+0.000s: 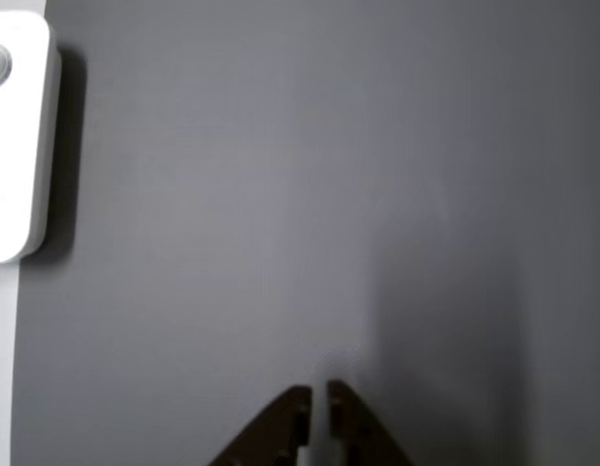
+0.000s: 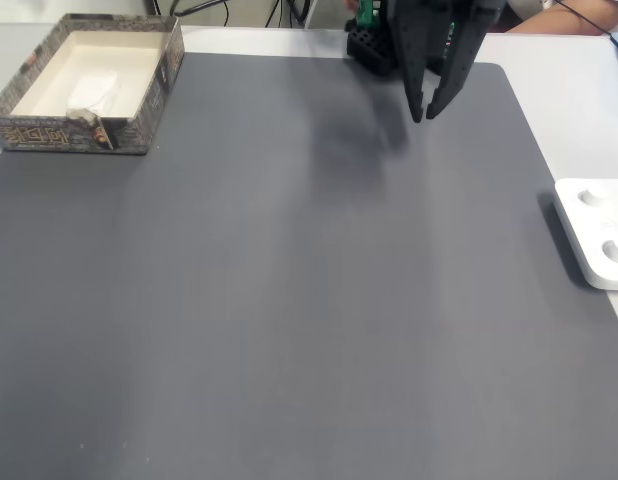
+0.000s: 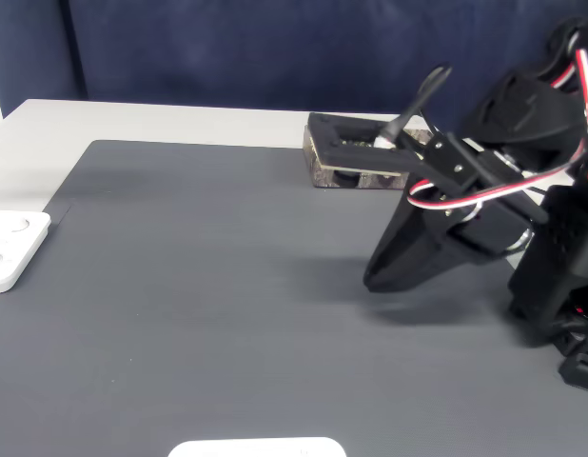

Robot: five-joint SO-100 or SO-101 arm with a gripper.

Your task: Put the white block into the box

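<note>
- The box (image 2: pixel 89 133) sits at the far left corner of the dark grey mat in a fixed view. It is shallow and rectangular, with a pale cream inside and thin, brown-patterned cardboard walls, and it stands upright with its top open.
- The white block (image 2: pixel 94 92) lies inside the box, near the middle of the floor, looking small, pale and slightly tilted.

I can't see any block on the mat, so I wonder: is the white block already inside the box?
Yes, it appears so. In a fixed view a white block lies on the cream floor of the box, in its near half.
</note>
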